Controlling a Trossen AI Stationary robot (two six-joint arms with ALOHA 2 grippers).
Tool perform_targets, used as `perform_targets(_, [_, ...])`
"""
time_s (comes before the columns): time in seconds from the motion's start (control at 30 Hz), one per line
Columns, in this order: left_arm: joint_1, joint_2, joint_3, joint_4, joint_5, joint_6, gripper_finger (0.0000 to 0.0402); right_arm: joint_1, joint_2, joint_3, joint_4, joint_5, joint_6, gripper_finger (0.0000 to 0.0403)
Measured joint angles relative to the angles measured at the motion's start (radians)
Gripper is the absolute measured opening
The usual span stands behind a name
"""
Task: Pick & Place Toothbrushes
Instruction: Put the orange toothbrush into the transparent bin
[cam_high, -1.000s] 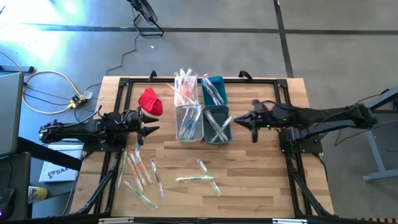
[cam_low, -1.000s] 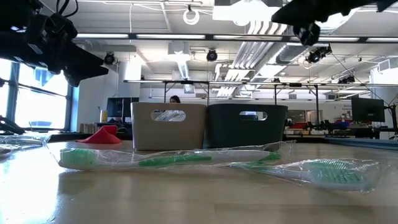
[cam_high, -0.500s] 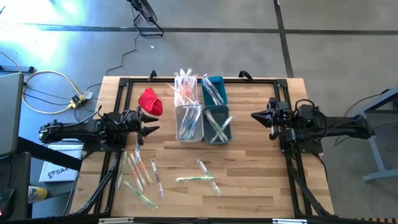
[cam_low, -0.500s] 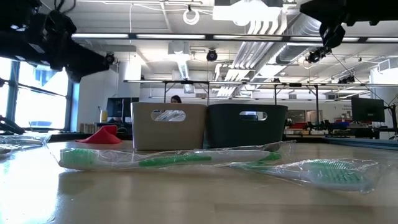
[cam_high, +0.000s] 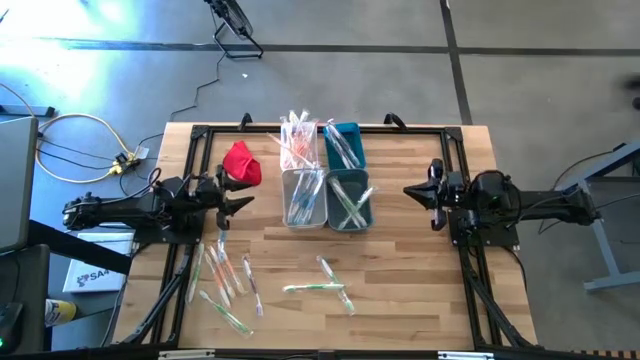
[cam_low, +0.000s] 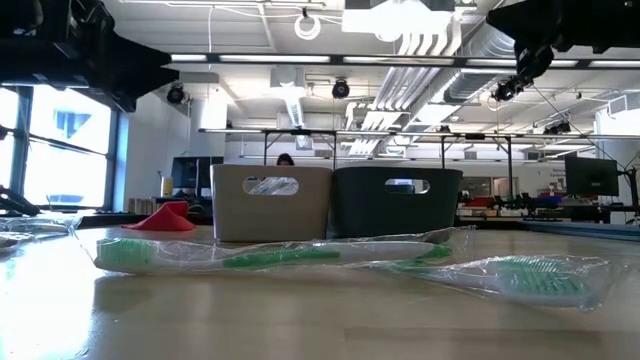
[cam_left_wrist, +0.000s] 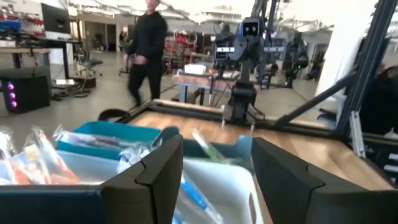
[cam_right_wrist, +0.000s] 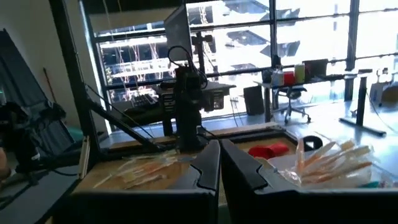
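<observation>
Wrapped toothbrushes (cam_high: 225, 275) lie flat on the wood at the near left, and a few more toothbrushes (cam_high: 322, 287) lie near the middle front. One green one (cam_low: 270, 255) shows close up in the low view. Others stand in the bins (cam_high: 325, 175) at the table's middle. My left gripper (cam_high: 240, 205) hangs open and roughly level, left of the bins, with nothing between its fingers (cam_left_wrist: 163, 171). My right gripper (cam_high: 410, 190) is shut and empty, right of the bins, pointing at them; its fingers (cam_right_wrist: 208, 169) are together.
A red cloth (cam_high: 241, 162) lies at the far left, just beyond my left gripper. The grey and teal bins (cam_low: 335, 202) stand together. Bare wood stretches along the near right of the table (cam_high: 420, 290). A person walks in the room beyond the table.
My right gripper has drawn back from the bins toward the table's right edge, its arm folding in, and it has tipped up to about level while staying shut. My left gripper has tipped its fingers upward in place, still open.
</observation>
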Motion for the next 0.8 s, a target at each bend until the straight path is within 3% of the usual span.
perform_targets(0.17, [0.000,0.000,0.000,0.037,-0.001,-0.083,0.0188,0.000,0.000,0.000,0.054,-0.004,-0.088,0.0007])
perform_targets(0.27, [0.000,0.000,0.000,0.039,-0.051,-0.162,0.0188,0.000,0.000,0.000,0.054,-0.006,-0.112,0.0007])
perform_targets(0.53, [0.000,0.009,0.000,-0.100,-0.464,-0.479,0.0188,0.000,0.038,0.000,0.054,-0.006,-0.123,0.0007])
perform_targets(0.8, [0.000,0.085,0.000,-0.111,-0.505,-0.602,0.0188,0.000,0.074,0.000,0.055,0.015,-0.144,0.0007])
